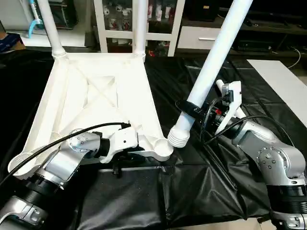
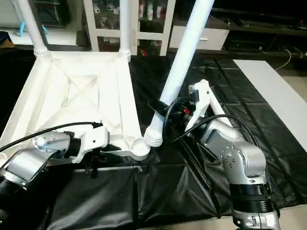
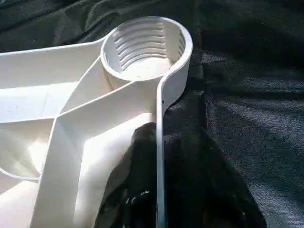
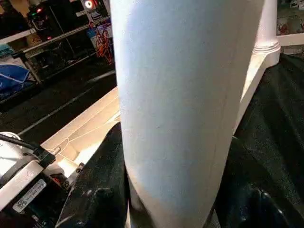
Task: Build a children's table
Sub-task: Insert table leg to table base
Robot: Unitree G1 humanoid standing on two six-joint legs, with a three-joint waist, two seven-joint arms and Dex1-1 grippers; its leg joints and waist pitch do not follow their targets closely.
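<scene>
Table-building sits at the third leg: the right gripper (image 1: 192, 108) clamps a long white tapered plastic tube leg (image 1: 211, 62), tilted, its ribbed end just beside the near threaded corner socket (image 3: 145, 47). The left gripper (image 3: 159, 156) pinches the tabletop's edge wall beside the socket between narrow jaws. I judge the risk is cross-threading if the leg enters tilted, or the top sliding on the black sheet (image 1: 192, 191). The white plastic X-ribbed tabletop (image 1: 96, 91) lies underside up, two legs standing at its far corners.
</scene>
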